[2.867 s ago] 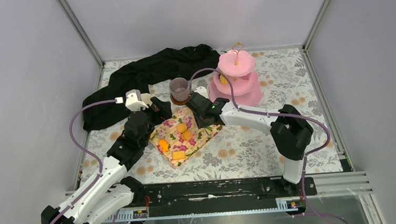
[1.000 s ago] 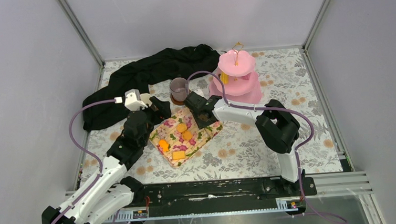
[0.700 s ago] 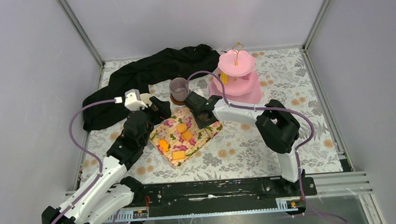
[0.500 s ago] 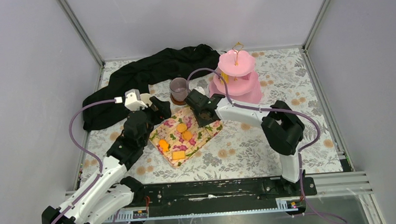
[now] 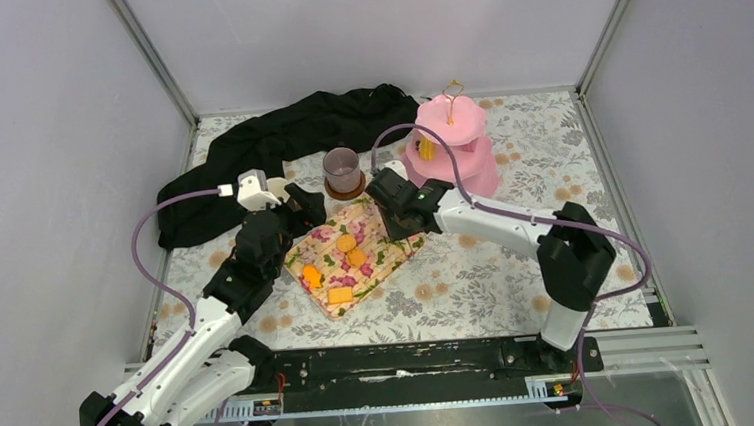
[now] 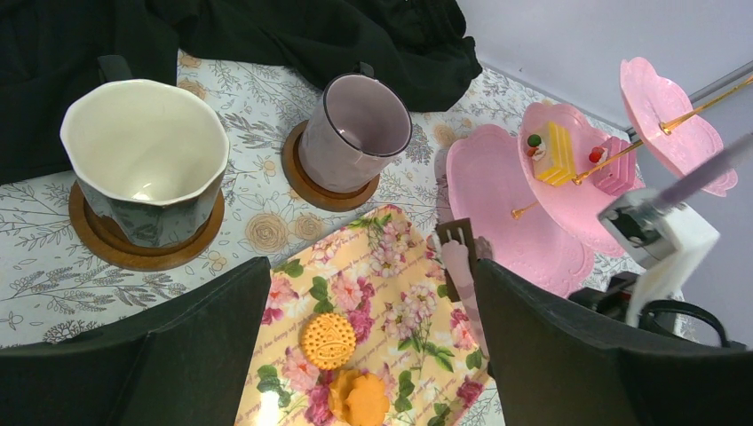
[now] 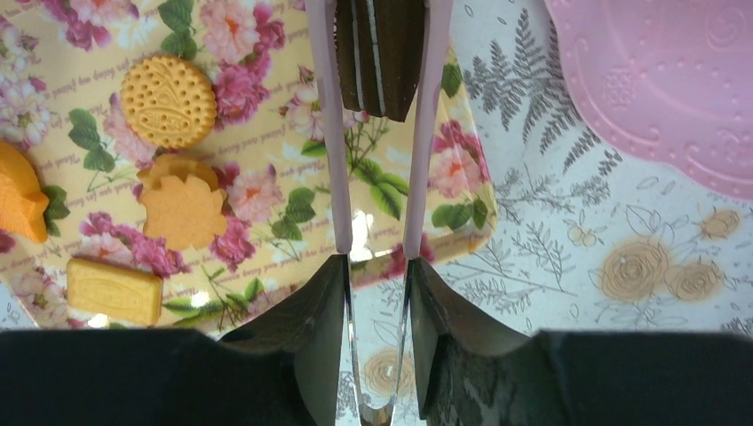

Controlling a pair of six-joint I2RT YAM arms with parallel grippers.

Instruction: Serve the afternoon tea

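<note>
My right gripper (image 7: 377,297) is shut on pink-tipped metal tongs (image 7: 336,133), and the tongs pinch a brown sandwich biscuit (image 7: 380,53) above the far corner of the floral tray (image 5: 388,257). In the top view this gripper (image 5: 393,200) is between the tray and the pink stand. Round orange biscuits (image 5: 346,242), an orange cake (image 5: 311,276) and a yellow biscuit (image 5: 340,295) lie on the tray. My left gripper (image 6: 373,355) is open and empty, over the tray's left side. The cream-lined dark mug (image 6: 142,169) and the mauve-grey mug (image 6: 355,133) stand on wooden coasters.
A pink tiered stand (image 5: 449,148) at the back right carries a yellow cake (image 6: 558,151) and a pink cake (image 6: 613,169). A black cloth (image 5: 278,145) lies heaped along the back left. Grey walls enclose the floral tabletop (image 5: 478,276).
My right gripper has risen and shifted slightly right, off the tray's far corner, with the tongs and brown biscuit. Its elbow has swung right. The left arm has not moved.
</note>
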